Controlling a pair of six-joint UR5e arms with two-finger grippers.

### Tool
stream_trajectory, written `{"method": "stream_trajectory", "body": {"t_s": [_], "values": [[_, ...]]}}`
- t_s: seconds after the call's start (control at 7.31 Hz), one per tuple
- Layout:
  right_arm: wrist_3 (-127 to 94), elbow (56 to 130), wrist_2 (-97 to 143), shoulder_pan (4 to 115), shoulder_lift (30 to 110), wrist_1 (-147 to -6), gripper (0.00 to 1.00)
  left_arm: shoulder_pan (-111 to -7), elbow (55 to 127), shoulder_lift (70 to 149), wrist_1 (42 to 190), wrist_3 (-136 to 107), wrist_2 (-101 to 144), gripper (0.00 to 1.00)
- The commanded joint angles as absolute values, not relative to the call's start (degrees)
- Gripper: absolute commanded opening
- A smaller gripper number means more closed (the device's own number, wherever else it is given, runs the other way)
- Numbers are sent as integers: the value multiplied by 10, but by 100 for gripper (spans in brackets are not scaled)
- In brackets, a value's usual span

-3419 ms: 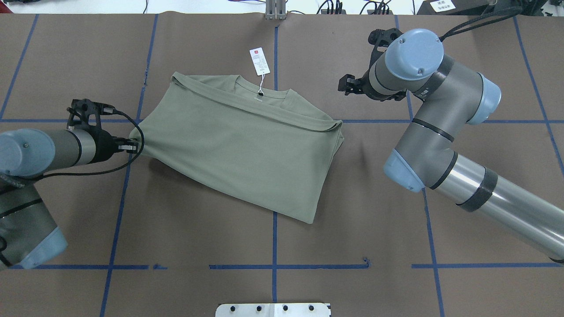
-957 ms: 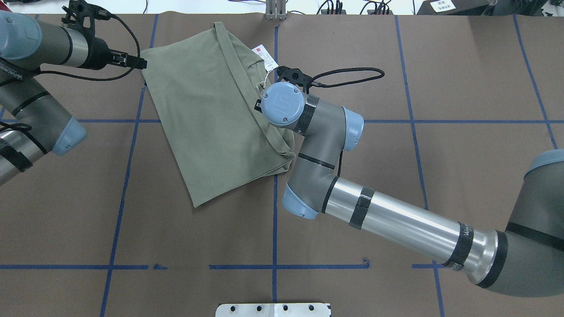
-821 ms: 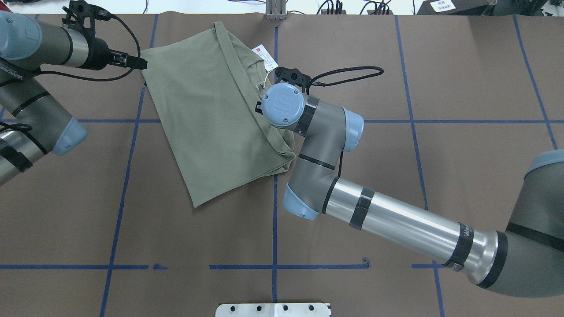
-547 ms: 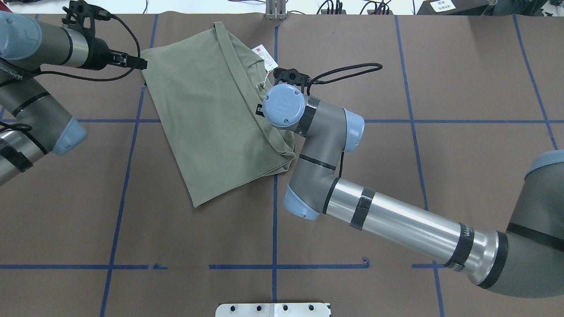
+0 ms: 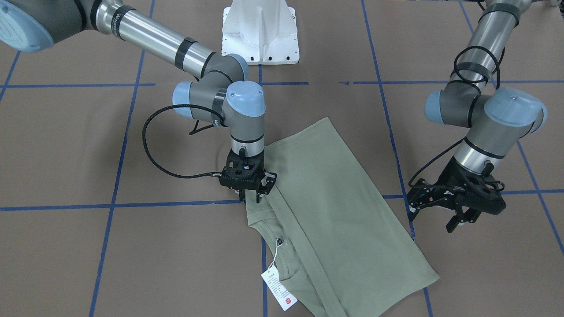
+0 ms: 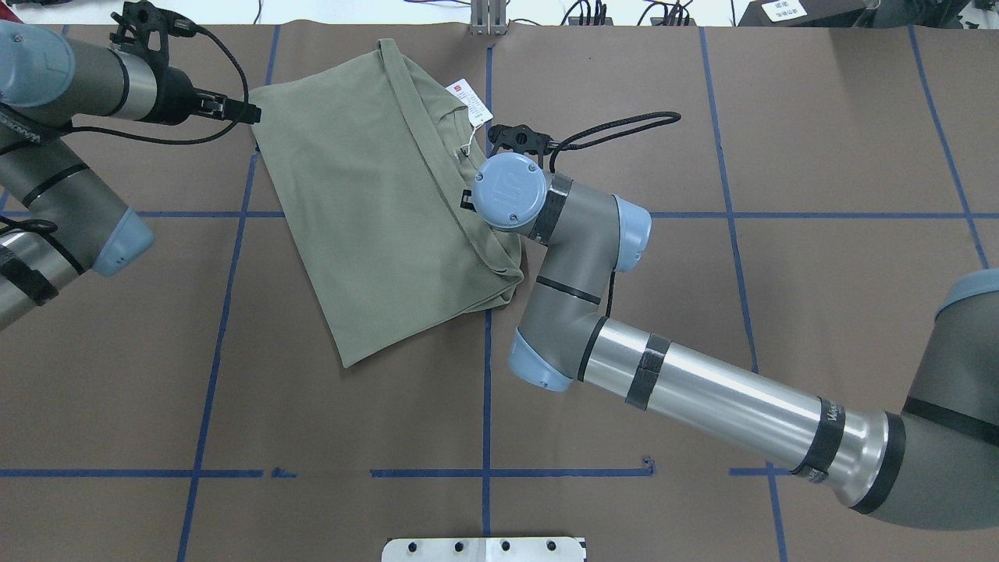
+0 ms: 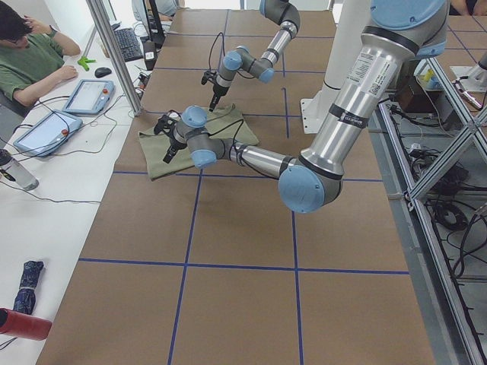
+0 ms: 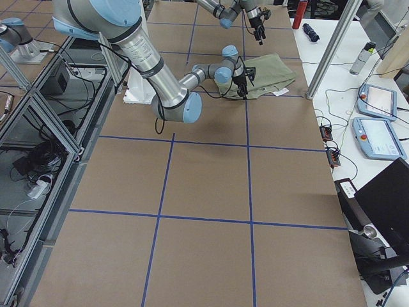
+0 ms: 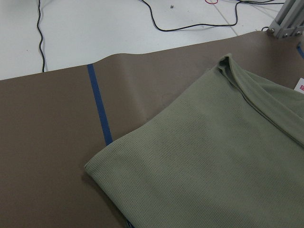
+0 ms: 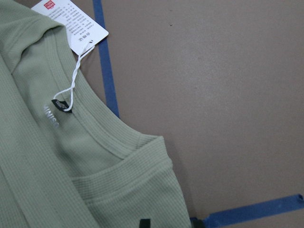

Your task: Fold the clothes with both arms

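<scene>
One shirt (image 6: 375, 203), olive green and folded to a rough rectangle, lies flat and skewed on the brown table (image 6: 780, 140). It sits on the far side from the robot, mostly on its left of the centre tape line. You can count one white tag (image 6: 474, 101), on a string from the round neck, resting at the shirt's edge.

Two arms, two end effectors. The left arm (image 6: 70, 86) reaches in well above the table, and its end effector (image 6: 248, 113) points at the shirt's far left corner. It stands spread wide and holds nothing. The left wrist view shows that corner lying flat and no fingers.

The right arm (image 6: 702, 390) bends over the shirt's neck side. Its end effector (image 5: 252, 193) points straight down at the cloth edge near the neck. The right wrist view gives you one black fingertip (image 10: 145, 223) on the knit, so its state cannot be told.

One white pedestal (image 5: 260, 31) stands at the robot's side.
</scene>
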State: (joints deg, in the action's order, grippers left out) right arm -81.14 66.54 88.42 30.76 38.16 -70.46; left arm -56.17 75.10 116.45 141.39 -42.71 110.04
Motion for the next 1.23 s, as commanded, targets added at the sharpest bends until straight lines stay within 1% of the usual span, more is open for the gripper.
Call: {"method": "stream_trajectory", "body": {"t_s": [0.0,0.27,0.41,0.55,0.82,1.09], "values": [[-810,665,884,308,385,-705,34,-562,751,1164,1414,-427,1100,100],[-810,666,884,308,384,-708,36,-562,751,1164,1414,-427,1100,100],[-808,665,884,308,384,-708,41,-562,751,1164,1414,-427,1100,100],[-808,665,883,308,384,-708,40,-562,751,1164,1414,-427,1100,100],[-807,665,883,308,384,-708,36,-562,750,1164,1414,-427,1101,100],[-807,665,882,308,384,-709,29,-562,751,1164,1415,-426,1101,100]]}}
